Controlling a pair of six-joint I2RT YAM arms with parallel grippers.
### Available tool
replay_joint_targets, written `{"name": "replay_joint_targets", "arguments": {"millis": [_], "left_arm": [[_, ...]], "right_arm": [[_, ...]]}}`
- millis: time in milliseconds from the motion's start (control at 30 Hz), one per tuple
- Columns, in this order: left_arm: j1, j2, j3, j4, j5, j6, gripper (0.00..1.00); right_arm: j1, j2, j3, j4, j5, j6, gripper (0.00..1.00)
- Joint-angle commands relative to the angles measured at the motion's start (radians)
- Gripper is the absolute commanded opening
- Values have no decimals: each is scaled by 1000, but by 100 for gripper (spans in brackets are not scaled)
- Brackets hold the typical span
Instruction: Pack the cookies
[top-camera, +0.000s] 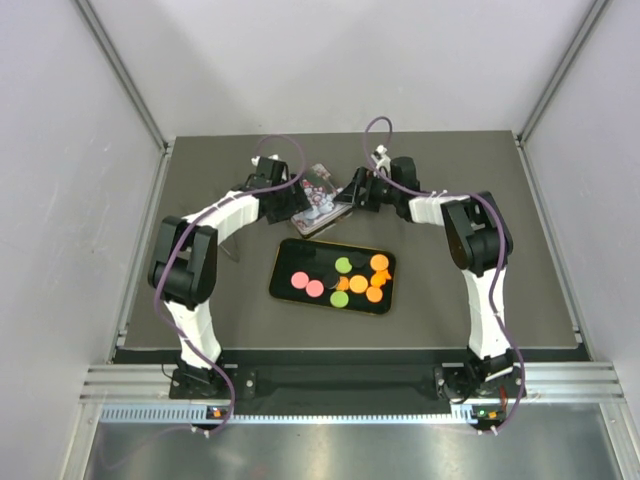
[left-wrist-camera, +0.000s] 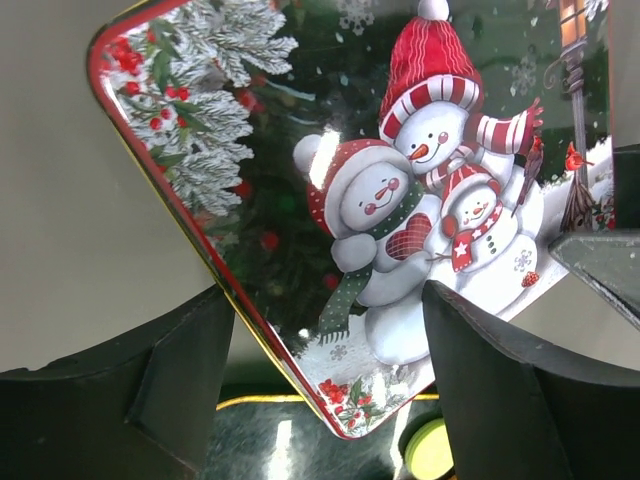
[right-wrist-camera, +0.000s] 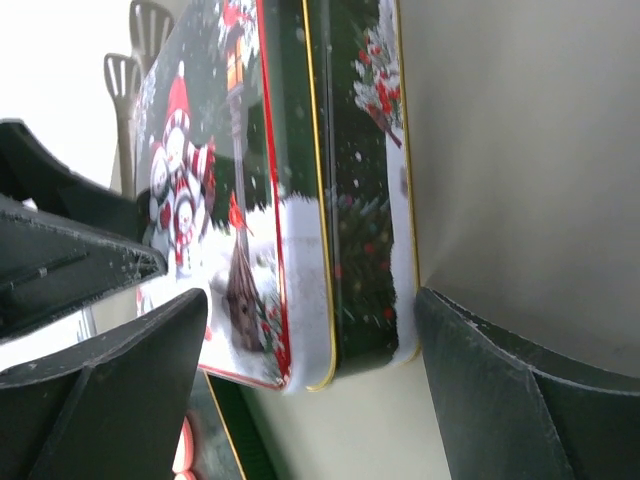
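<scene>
A black tin base (top-camera: 283, 258) lies at the table's middle, holding pink (top-camera: 300, 280), green (top-camera: 343, 265) and orange cookies (top-camera: 358, 284). Behind it the snowman lid (top-camera: 320, 195) is tilted up between both grippers. My right gripper (top-camera: 348, 195) takes the lid (right-wrist-camera: 290, 200) edge-on, one finger on its rim and the other on its picture face (right-wrist-camera: 310, 310). My left gripper (top-camera: 297, 203) faces the lid's picture side (left-wrist-camera: 400, 200). Its fingers straddle the lower corner (left-wrist-camera: 330, 330), and contact is unclear. Below that corner show the base's gold rim (left-wrist-camera: 260, 402) and a green cookie (left-wrist-camera: 430, 450).
Grey walls with metal posts close in the dark table (top-camera: 480, 180) on the left, right and back. Purple cables loop over both arms near the lid. The other gripper's dark body shows at each wrist view's edge (left-wrist-camera: 600, 270) (right-wrist-camera: 60, 260).
</scene>
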Motion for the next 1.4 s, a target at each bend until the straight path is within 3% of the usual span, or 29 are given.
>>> {"name": "replay_joint_targets", "arguments": {"millis": [0, 467, 733, 867, 1033, 1233, 1367], "left_arm": [[-17, 16, -60, 74, 17, -54, 78], [-129, -34, -128, 141, 11, -149, 72], [-107, -137, -71, 48, -54, -46, 83], [-95, -197, -27, -24, -121, 12, 84], [-72, -223, 9, -21, -198, 92, 87], [-18, -29, 260, 3, -42, 213, 86], [14, 112, 392, 47, 102, 276, 87]], "right_arm": [[40, -43, 96, -120, 15, -25, 84], [23, 52, 430, -460, 232, -125, 87], [-45, -61, 452, -496, 332, -122, 93], [-63, -138, 392, -523, 386, -125, 95], [-62, -288, 166, -484, 447, -84, 96], [-30, -412, -166, -317, 421, -16, 97], [-11, -399, -220, -249, 388, 28, 98]]}}
